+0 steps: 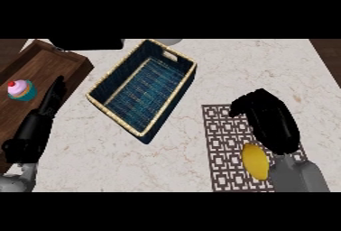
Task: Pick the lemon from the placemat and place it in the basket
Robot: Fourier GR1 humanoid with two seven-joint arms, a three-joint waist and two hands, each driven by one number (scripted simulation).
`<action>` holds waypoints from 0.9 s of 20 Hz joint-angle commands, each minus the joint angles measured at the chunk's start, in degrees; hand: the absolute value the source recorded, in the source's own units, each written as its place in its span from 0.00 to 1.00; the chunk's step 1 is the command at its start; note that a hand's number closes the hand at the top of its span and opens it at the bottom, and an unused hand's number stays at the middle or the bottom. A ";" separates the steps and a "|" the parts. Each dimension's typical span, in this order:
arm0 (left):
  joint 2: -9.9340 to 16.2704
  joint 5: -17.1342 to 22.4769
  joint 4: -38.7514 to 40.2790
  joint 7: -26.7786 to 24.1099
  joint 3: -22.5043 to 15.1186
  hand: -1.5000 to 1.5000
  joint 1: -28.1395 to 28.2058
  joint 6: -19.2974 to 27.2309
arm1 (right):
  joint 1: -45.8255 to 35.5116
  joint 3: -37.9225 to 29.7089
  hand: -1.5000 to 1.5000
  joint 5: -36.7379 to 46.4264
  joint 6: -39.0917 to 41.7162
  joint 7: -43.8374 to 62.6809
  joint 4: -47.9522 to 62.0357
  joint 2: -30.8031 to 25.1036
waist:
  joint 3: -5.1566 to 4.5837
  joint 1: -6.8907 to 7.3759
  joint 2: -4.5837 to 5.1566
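The marble counter [200, 67] fills most of the frame, pale and veined. A wide bare stretch runs along its right side and upper right corner, and another lies in the lower middle, between the basket and the bottom edge. At the upper left a brown wooden tray [26, 72] sits at an angle, its raised rim close to the basket's left corner; a cupcake [20, 89] with pink icing and a teal wrapper stands on it.

The basket [106, 81] lies diagonally in the upper middle of the frame, long and rectangular, with a dark blue woven floor and a pale straw rim. Its lower corner points down toward the middle of the counter, and a strip of bare marble separates its lower right side from the placemat.

The placemat [223, 144], a brown lattice pattern, lies at the lower right and reaches down to the bottom edge of the scene. The lemon [254, 161] rests on it near its lower right part, just beside the grey wrist of the right arm.

The right hand [266, 119] hangs over the placemat's upper right, above the lemon in the frame, its fingers curled downward and holding nothing; whether it touches the lemon cannot be told. The left hand [48, 104] rests at the left edge, over the tray's border, fingers straight and pointing up the frame.
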 commanded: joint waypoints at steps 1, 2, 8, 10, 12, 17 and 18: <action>0.92 -0.46 1.47 -0.30 0.53 0.50 -2.43 -1.60 | 3.97 11.23 0.00 3.65 -5.94 -2.12 -14.21 7.80 | -0.50 -0.94 0.09; 2.56 1.62 0.46 2.34 2.70 0.50 -4.08 -2.99 | 5.35 10.93 0.00 5.23 -9.78 0.98 -20.00 7.81 | -0.49 -1.19 -0.02; 1.47 0.69 1.42 1.05 1.88 0.50 -2.34 -2.70 | 3.42 6.17 0.00 26.72 -19.57 9.68 -27.75 -7.59 | -0.74 -1.46 -0.13; 1.84 0.65 1.50 0.98 2.34 0.50 -2.74 -2.80 | 3.25 2.74 0.00 30.04 -17.62 14.99 -28.55 -15.44 | -0.80 -1.84 -0.09; 1.94 0.96 2.37 0.41 3.09 0.50 -4.11 -3.20 | 1.83 -0.17 0.00 31.73 -14.09 19.96 -28.34 -22.67 | -0.80 -1.82 0.27; 0.99 0.64 1.70 0.80 1.76 0.50 -3.98 -3.48 | -1.54 -0.43 0.00 30.37 3.25 26.82 -29.85 -39.93 | -0.72 -0.23 0.51; 1.89 0.64 1.84 1.08 1.98 0.50 -4.30 -4.34 | -2.85 -1.23 0.00 27.79 6.24 27.80 -29.79 -41.99 | -0.64 0.33 0.66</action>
